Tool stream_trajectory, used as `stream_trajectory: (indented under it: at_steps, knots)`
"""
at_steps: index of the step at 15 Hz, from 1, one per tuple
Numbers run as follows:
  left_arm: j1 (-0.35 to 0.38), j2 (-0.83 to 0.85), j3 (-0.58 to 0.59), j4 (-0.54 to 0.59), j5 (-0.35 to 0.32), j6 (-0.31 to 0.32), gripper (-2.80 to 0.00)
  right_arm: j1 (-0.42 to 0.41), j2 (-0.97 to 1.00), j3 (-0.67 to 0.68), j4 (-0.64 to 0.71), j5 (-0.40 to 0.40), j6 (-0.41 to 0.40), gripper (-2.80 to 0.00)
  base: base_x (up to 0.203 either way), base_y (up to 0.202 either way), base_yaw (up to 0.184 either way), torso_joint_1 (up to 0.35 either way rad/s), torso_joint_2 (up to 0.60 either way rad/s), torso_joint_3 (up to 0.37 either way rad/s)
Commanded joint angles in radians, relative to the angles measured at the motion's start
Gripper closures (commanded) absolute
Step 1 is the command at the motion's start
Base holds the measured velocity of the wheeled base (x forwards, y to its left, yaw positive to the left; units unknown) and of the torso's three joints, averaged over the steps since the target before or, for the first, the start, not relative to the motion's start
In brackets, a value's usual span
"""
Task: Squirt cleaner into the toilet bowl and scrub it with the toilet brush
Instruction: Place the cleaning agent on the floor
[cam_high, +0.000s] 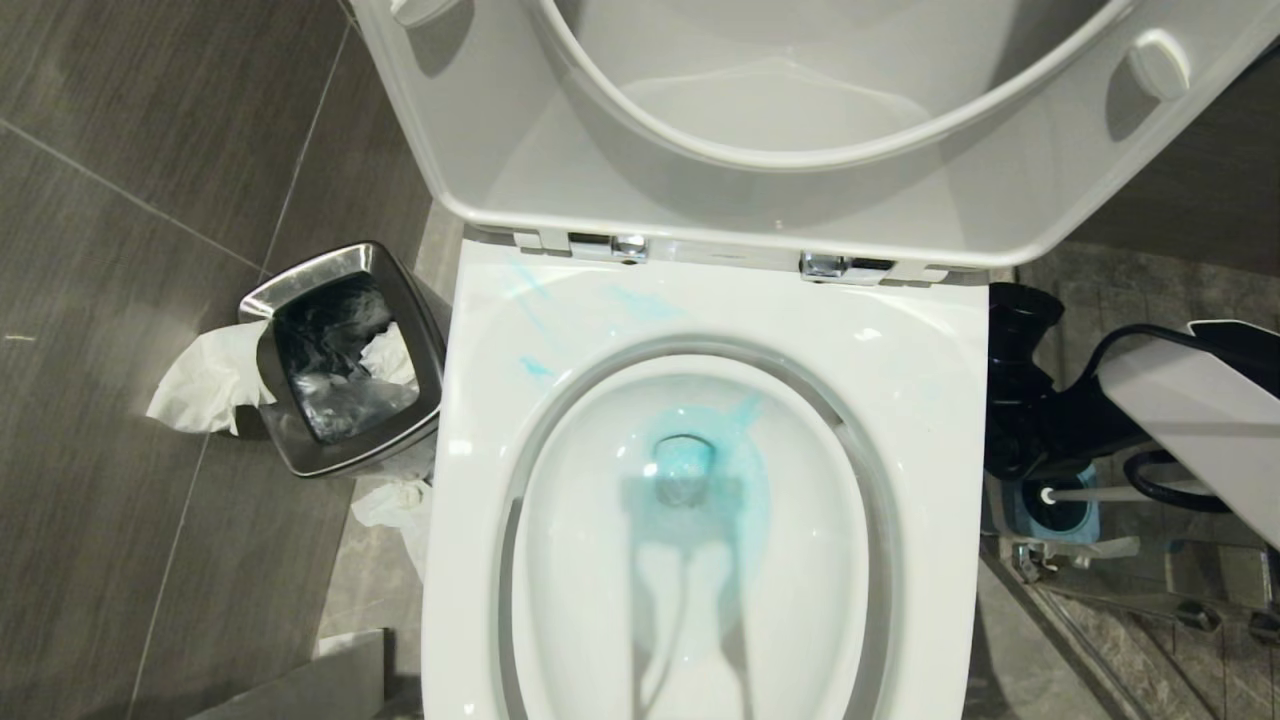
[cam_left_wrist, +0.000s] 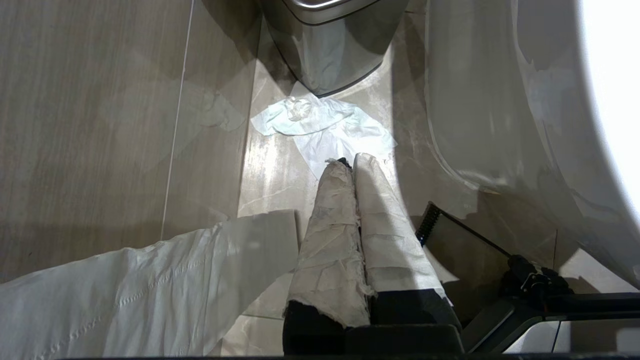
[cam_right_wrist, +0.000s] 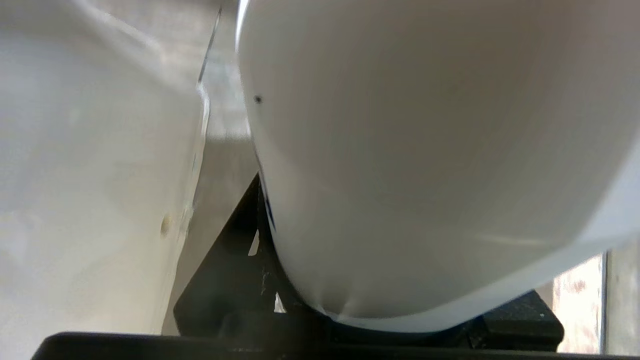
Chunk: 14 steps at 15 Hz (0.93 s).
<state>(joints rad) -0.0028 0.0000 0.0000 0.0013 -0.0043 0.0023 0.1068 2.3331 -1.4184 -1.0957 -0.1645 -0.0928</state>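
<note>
right gripper (cam_right_wrist: 400, 320), clamped on a white bottle (cam_right_wrist: 430, 165), is at right frame edge, nearest the toilet brush (cam_high: 1100, 494), handle level, right of the toilet bowl (cam_high: 930, 420); left gripper (cam_left_wrist: 352, 165) closed, parked.

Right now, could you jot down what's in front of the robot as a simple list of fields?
Toilet bowl: seat and lid raised
Cleaner: turquoise pool around the drain, faint streaks on the rim near the left hinge
Toilet brush: standing in its holder on the floor, right of the bowl
Waste bin: steel, left of the bowl, tissue beside it
Right gripper: closed around a large white object filling its view
Left gripper: shut, low beside the bowl, idle
</note>
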Motion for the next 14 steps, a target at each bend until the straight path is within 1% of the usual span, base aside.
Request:
stream_trajectory:
  at_steps: [1, 6, 14]
  knots:
    - [0.0, 0.0, 0.0, 0.0, 0.0, -0.001, 0.0, 0.007, 0.046, -0.061, -0.007, 0.0, -0.001, 0.0, 0.0, 0.0, 0.0, 0.0, 0.0, 0.0]
    - [0.0, 0.001, 0.001, 0.0, 0.0, 0.001, 0.0, 0.022, 0.117, -0.141, -0.007, 0.0, -0.001, 0.0, 0.0, 0.0, 0.0, 0.0, 0.0, 0.0]
    - [0.0, 0.001, 0.0, 0.0, 0.001, 0.001, 0.0, 0.02, 0.164, -0.177, -0.01, 0.003, 0.0, 0.0, 0.0, 0.0, 0.0, 0.0, 0.0, 0.0]
